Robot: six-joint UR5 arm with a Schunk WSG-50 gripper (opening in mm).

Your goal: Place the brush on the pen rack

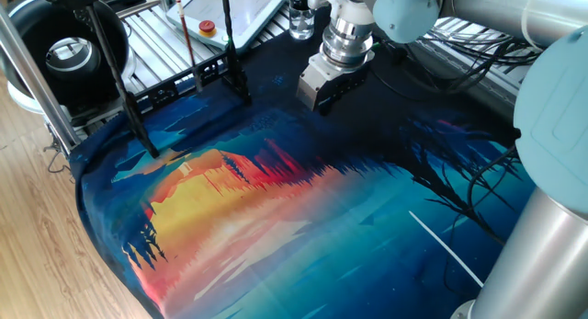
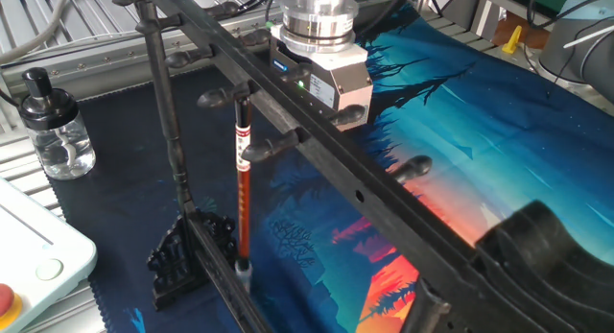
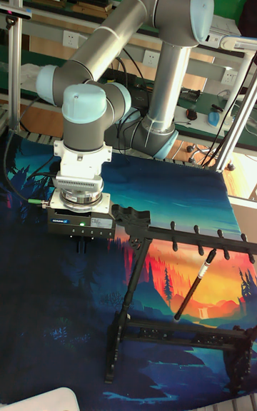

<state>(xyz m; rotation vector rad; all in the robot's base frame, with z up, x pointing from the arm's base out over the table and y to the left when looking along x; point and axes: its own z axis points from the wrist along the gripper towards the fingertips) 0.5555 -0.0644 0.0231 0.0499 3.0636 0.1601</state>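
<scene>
The brush [image 2: 242, 194], reddish-brown and black with a pale tip pointing down, hangs from a peg of the pen rack [image 2: 317, 153]. It also shows as the brush [image 3: 193, 286] slanting under the rack's top bar [image 3: 187, 235], and as a thin red stick [image 1: 188, 39] at the back left. My gripper [image 3: 78, 242] hovers low over the dark cloth beside the rack's left end, apart from the brush and holding nothing. Its fingers are dark against the cloth and partly behind the bar, so their gap is unclear. The gripper [image 1: 315, 100] sits right of the rack.
A clear bottle with a black cap [image 2: 53, 131] stands on the cloth's far side. A white box with a red button [image 2: 29, 261] lies by the rack's foot. A long white strip [image 1: 446, 250] sticks out above the painted cloth [image 1: 303, 218]. Silver ribbed rails [image 1: 156, 29] lie behind.
</scene>
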